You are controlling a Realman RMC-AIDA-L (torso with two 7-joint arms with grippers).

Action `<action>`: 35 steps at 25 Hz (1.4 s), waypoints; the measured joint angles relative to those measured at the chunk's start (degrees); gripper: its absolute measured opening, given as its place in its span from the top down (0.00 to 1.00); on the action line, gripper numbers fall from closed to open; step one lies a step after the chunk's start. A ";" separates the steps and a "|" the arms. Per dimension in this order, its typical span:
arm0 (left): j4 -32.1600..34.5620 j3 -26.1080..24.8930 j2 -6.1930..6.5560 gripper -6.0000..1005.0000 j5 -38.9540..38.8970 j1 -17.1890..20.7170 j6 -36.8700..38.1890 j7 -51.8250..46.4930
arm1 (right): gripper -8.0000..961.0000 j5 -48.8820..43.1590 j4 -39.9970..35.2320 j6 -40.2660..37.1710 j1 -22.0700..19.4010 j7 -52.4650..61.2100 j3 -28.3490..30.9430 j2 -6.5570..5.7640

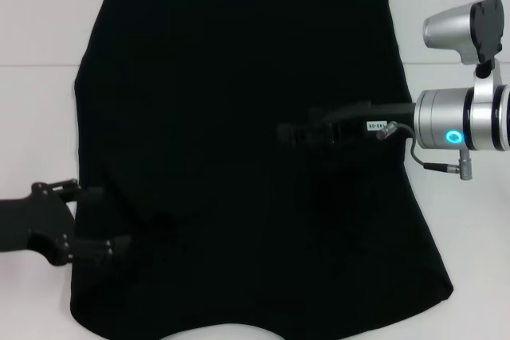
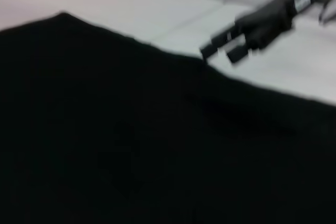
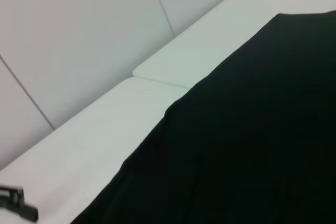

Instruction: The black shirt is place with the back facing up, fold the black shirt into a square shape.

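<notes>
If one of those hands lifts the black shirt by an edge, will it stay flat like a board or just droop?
The black shirt would most likely droop: it lies limp on the white table, with soft, wavy edges. It probably weighs little, being one thin layer. Pushed, it may bunch up rather than slide whole. The left hand is at its near-left edge, the right hand over its middle.

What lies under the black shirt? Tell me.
The white table shows around the black shirt on every visible side. Whatever lies beneath the cloth itself is covered and cannot be seen.

Matte soft cloth black shirt [image 1: 239,117]; smooth white table [image 1: 40,21]; glossy metal right wrist housing [image 1: 458,129].
</notes>
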 joint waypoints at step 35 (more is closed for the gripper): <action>-0.21 14.11 -2.08 0.20 8.24 0.03 -11.80 2.70 | 0.09 4.21 0.09 1.74 -1.06 1.91 1.44 -0.64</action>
